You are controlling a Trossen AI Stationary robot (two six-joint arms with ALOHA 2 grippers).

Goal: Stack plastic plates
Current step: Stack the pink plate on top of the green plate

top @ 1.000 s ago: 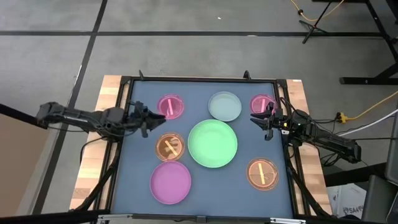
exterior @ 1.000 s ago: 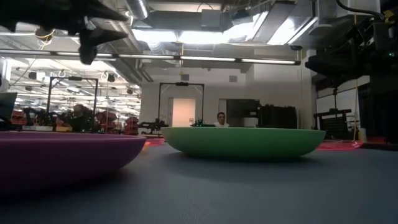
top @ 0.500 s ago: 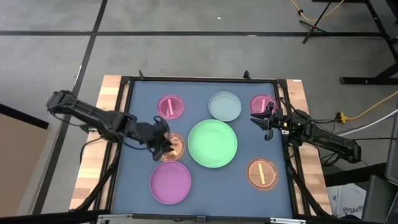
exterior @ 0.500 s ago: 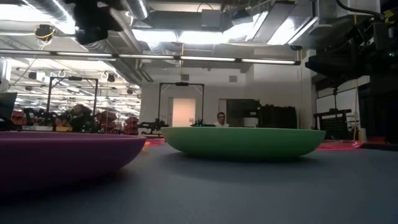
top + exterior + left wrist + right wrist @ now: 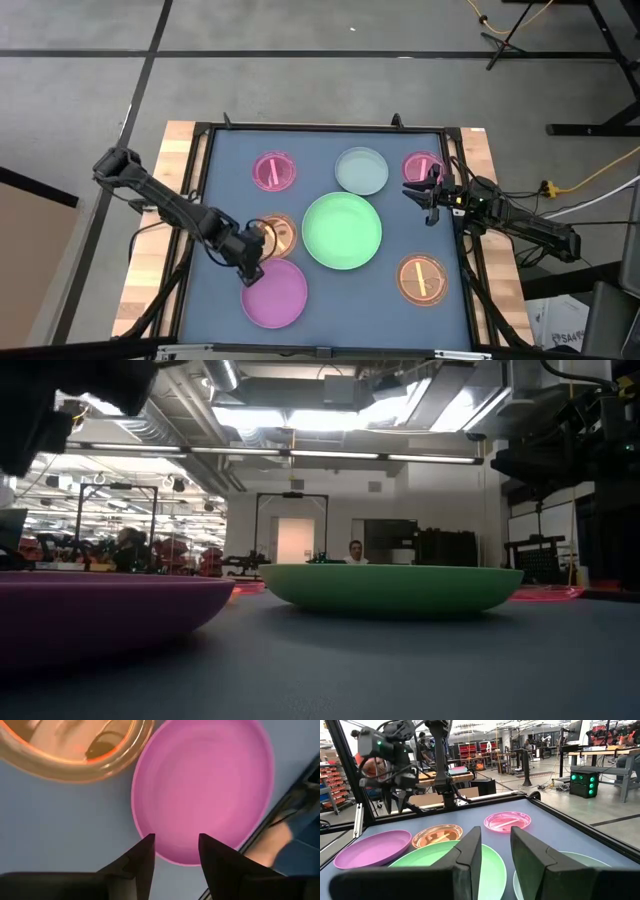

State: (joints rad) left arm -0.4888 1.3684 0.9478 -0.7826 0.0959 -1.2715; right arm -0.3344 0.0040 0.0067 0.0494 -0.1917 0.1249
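Note:
Seven plates lie on their bases on the blue-grey table mat (image 5: 220, 300): a large green one (image 5: 342, 231), a magenta one (image 5: 274, 292), a pale blue-grey one (image 5: 361, 170), two pink ones (image 5: 273, 171) (image 5: 422, 168) and two orange ones (image 5: 272, 236) (image 5: 423, 279). My left gripper (image 5: 252, 262) is open and points down over the magenta plate's far left rim (image 5: 170, 860), next to the nearby orange plate (image 5: 75, 745); its fingertips are still well above the plate. My right gripper (image 5: 425, 190) is open and empty beside the right pink plate.
A black frame (image 5: 320, 128) runs round the mat, with wooden table edges (image 5: 170, 200) outside it. The green plate lies close to the right of the orange and magenta plates. Bare mat shows at the near left and between the green plate and the right orange plate.
My left gripper has swung from beside the far left pink plate toward the table's near edge, past the left orange plate, and now points down over the magenta plate's rim. No plate has moved.

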